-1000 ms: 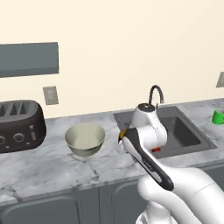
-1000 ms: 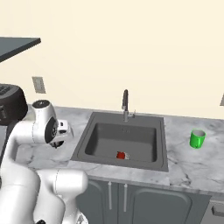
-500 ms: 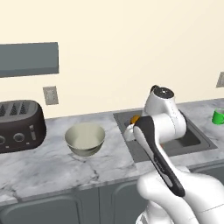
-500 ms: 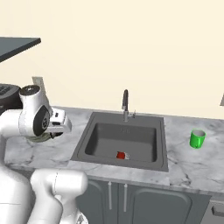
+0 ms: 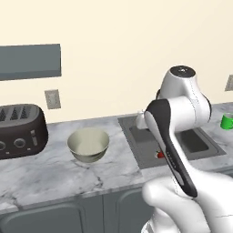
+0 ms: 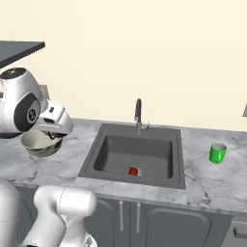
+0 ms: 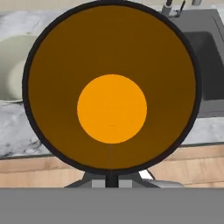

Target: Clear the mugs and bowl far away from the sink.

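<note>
Carrying the black mug [image 7: 112,87] up off the counter, I've swung the arm higher over the last second. The gripper [image 7: 112,181] stays pinched on the mug's rim, its orange inside facing straight up at my hand camera. Below the jaws and to one side sits the bowl [image 5: 88,144]; the sink [image 6: 136,155] lies to the other. The green mug [image 6: 217,153] waits well beyond the sink, untouched.

Grey marble counter [image 5: 50,175] with black toaster [image 5: 20,131], bowl [image 5: 88,144], green mug [image 6: 217,153], recessed sink [image 6: 136,155].
</note>
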Controlling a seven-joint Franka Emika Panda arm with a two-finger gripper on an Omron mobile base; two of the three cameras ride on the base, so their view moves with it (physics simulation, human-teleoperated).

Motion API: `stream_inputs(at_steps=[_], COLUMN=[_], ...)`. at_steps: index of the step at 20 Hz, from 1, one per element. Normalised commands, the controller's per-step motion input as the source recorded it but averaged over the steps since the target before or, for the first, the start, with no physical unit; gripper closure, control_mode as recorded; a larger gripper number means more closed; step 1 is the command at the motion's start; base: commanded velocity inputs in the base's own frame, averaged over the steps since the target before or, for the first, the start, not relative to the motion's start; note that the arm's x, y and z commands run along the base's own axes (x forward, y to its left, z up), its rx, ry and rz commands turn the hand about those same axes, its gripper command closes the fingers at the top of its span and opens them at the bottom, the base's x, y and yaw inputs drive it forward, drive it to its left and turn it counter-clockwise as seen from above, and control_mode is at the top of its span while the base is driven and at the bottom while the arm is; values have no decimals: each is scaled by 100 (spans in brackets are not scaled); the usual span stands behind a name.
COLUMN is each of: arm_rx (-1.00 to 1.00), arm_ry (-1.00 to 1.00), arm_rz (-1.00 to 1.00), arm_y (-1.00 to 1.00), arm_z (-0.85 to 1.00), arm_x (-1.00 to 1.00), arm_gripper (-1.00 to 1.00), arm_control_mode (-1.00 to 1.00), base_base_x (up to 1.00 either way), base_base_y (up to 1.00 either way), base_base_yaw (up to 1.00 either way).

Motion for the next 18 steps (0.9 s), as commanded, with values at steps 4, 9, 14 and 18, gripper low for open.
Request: stream_inputs(at_steps=[4, 9, 14, 18], arm_rx=[5, 2, 0, 0], arm_ry=[15, 9, 0, 0], arm_rz=[0, -2, 0, 0], arm_y=[-17, -36, 0, 0], arm_z=[15, -1, 0, 0], arm_x=[1, 4, 0, 0], arm_gripper=[100, 100, 100, 100], arm_control_mode=[-100, 100, 100, 100], base_base_x=[0, 0, 0, 0], base_base_y=[0, -31, -54, -28], base_base_yaw=[0, -8, -54, -87])
